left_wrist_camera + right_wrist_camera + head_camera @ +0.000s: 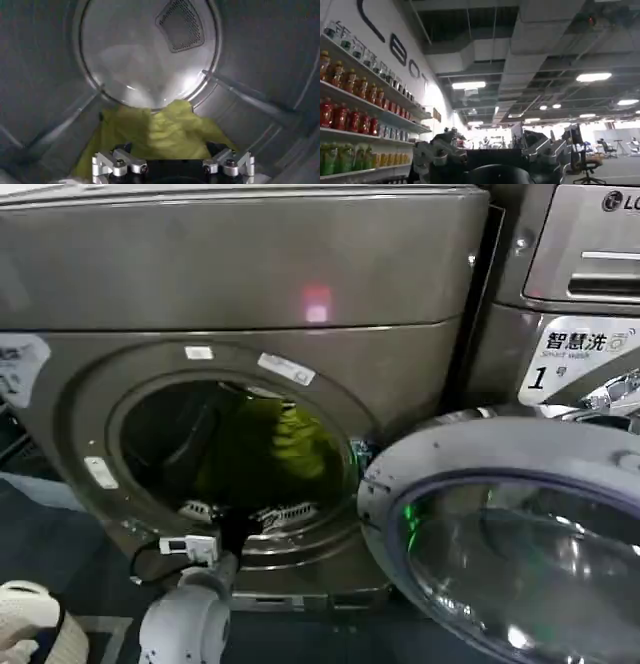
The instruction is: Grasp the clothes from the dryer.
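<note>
Left gripper [172, 167], jaws spread and empty, reaches into the dryer [250, 274] (door swung wide); yellow-green clothes [160, 135] lie heaped in its drum.

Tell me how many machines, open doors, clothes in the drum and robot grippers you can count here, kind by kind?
Machines: 2, the dryer and the neighbouring LG machine
Open doors: 1, the round door
Clothes in the drum: 1, a yellow-green garment
Grippers: 2, the left gripper at the drum mouth, the right gripper facing the room
Total: 6
</note>
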`<move>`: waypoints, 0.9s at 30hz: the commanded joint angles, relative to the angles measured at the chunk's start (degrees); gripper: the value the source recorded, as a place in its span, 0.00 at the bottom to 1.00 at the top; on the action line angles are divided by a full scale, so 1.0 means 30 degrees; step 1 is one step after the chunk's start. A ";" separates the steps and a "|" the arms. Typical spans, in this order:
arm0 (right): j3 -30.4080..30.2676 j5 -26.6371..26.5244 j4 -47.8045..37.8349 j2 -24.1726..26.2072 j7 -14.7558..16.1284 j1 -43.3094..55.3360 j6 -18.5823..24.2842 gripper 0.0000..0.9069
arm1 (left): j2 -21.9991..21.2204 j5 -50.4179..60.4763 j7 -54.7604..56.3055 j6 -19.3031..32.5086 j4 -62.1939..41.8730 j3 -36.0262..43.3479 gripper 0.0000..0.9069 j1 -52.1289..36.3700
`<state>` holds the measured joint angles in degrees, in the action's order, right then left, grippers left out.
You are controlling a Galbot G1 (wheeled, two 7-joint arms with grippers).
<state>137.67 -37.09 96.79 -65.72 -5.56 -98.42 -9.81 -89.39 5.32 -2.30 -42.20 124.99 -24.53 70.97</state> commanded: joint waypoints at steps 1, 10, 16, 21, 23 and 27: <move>0.0000 0.0006 -0.0011 -0.0022 0.0000 0.0010 0.0012 1.00 | -0.0054 0.0044 -0.0022 -0.0934 -0.0031 0.0048 1.00 -0.0007; 0.0029 0.0001 -0.0105 -0.0083 -0.0095 -0.0014 0.0369 1.00 | -0.0139 0.0934 -0.0630 -0.0934 -0.0433 -0.0017 1.00 -0.0291; -0.0011 -0.0029 -0.0087 -0.0103 -0.0062 0.0003 0.0532 1.00 | -0.0292 0.1238 -0.0532 -0.0934 -0.1890 -0.0046 1.00 -0.1541; -0.0347 -0.0012 -0.0241 -0.0151 -0.0029 0.0167 0.0809 1.00 | -0.0268 0.1159 -0.0287 -0.0934 -0.3513 -0.0289 1.00 -0.2700; -0.0519 -0.0006 -0.0215 -0.0231 -0.0010 0.0219 0.0864 1.00 | -0.0213 0.1043 -0.0249 -0.0896 -0.4628 -0.0434 1.00 -0.3616; -0.0522 -0.0044 -0.0225 -0.0148 -0.0013 0.0204 0.0849 1.00 | -0.0253 0.0694 -0.0281 -0.0615 -0.6741 -0.0707 1.00 -0.5801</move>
<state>136.45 -37.18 96.10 -66.10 -5.60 -97.85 -7.46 -90.13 8.15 -3.14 -42.20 115.27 -26.00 62.99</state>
